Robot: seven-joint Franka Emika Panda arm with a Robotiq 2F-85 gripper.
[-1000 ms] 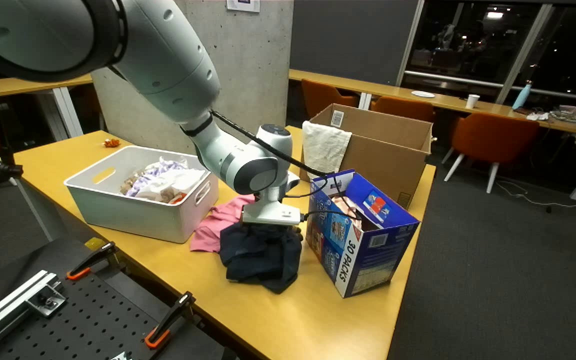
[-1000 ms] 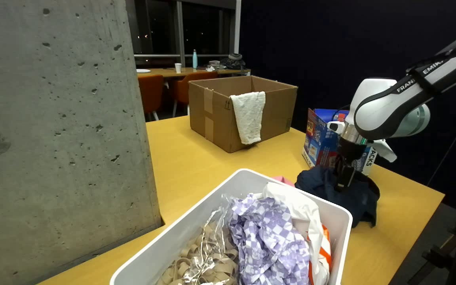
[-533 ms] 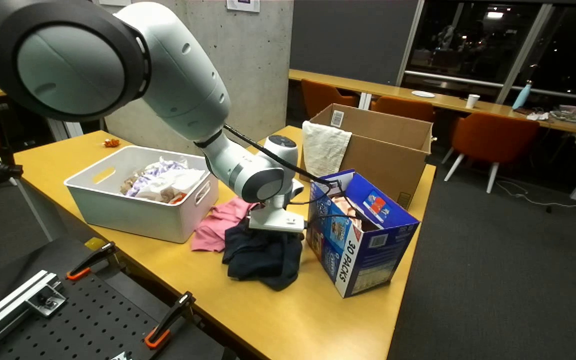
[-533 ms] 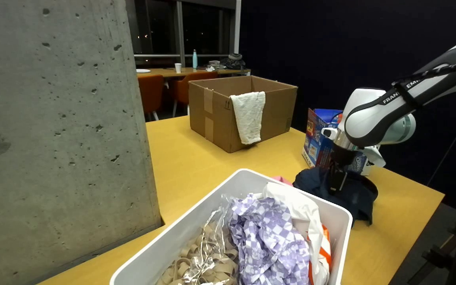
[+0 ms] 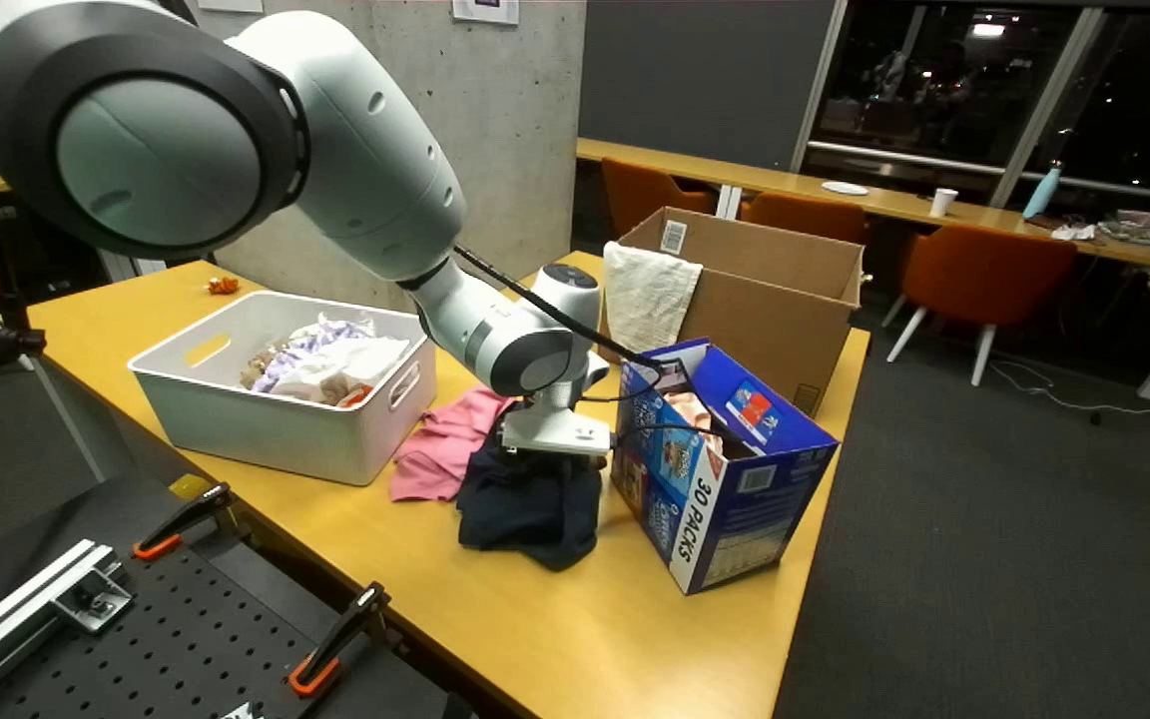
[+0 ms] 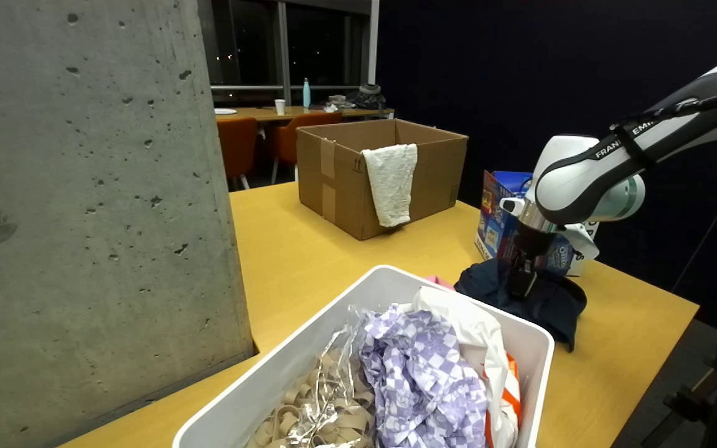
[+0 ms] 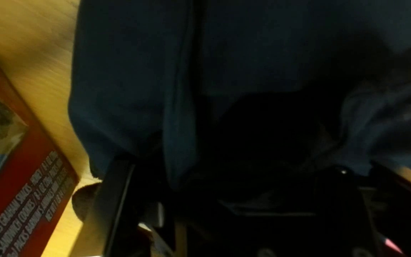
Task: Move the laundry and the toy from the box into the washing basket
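Observation:
My gripper [image 6: 522,284] points down into a rumpled navy garment [image 5: 535,514] lying on the table; cloth surrounds its fingers. In the wrist view, dark navy fabric [image 7: 127,71] fills most of the picture, and shadow hides how the jaws stand. A pink garment [image 5: 440,454] lies against the navy one, beside the washing basket [image 5: 266,434]. That basket holds purple checked cloth [image 6: 417,373] and a white bag. Inside the blue "30 PACKS" box [image 5: 775,529] shows a pale pink cloth [image 5: 690,411]. A brown fuzzy thing [image 7: 84,200] peeks from under the navy cloth; whether it is the toy I cannot tell.
Behind stands a large cardboard box [image 5: 765,330] with a white towel [image 5: 647,300] over its edge. A small orange thing [image 5: 223,286] sits near the far corner of the table. A concrete pillar [image 6: 97,186] rises next to the table. Clamps [image 5: 340,639] hold a black board in front.
Hand and arm have shifted a little, toward the right in one exterior picture and left in another. The navy garment has been dragged slightly along, the pink one a bit too.

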